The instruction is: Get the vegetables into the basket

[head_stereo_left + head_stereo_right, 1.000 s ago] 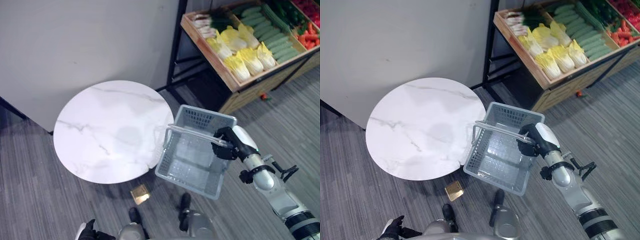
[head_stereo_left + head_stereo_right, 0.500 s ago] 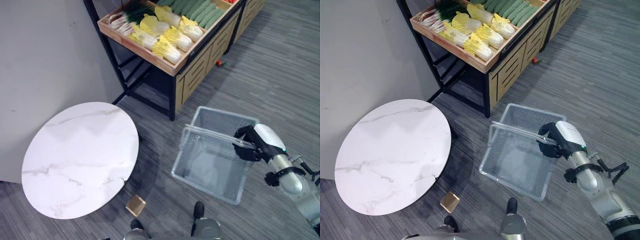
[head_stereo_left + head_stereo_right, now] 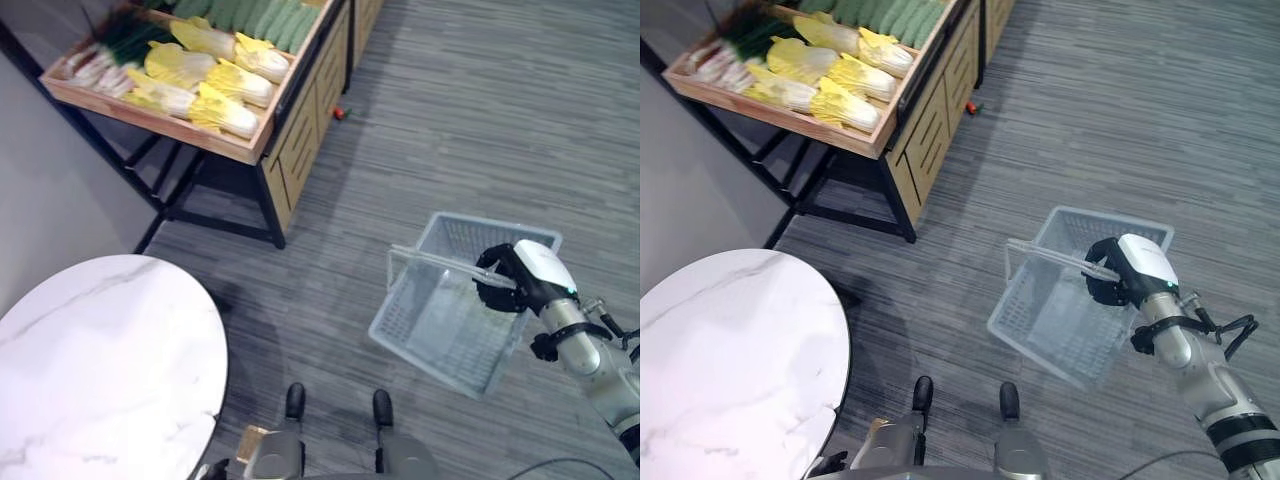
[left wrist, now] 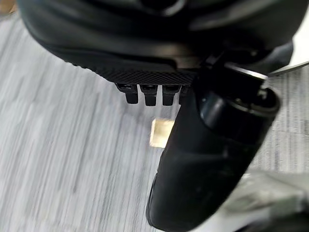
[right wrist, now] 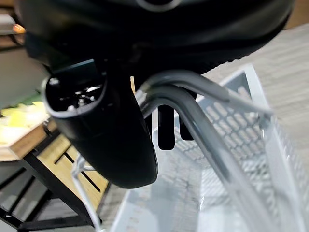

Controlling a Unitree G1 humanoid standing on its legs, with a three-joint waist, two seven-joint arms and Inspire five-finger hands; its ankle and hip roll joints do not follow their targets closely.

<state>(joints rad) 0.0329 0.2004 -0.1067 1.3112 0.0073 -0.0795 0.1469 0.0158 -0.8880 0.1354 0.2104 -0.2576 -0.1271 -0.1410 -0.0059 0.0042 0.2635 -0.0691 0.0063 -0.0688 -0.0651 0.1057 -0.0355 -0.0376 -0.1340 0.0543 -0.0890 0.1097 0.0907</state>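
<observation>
Ok, status: right hand has its fingers curled tight round the handle of the basket, lower right of frame. Basket hangs off the floor, tilted, empty as far as I can see. Left hand is held beside the table, above top height; fingers are wide open, holding nothing.

Veg is well apart from me: yellow cabbages plus cucumbers on the wooden stand, upper left of frame. Round marble bench lower left, bare.

Risks, my read:
- basket swings on the thin handle while I walk, so it could clip the stand's corner or my legs.
- handle may slide in the fingers if tilt grows, then basket drops.
- left hand has to do all picking; cabbages look bulky and slippery, one-handed grab could fumble onto the floor.
- stand sits high vs basket, so a long drop could bounce veg out.
</observation>
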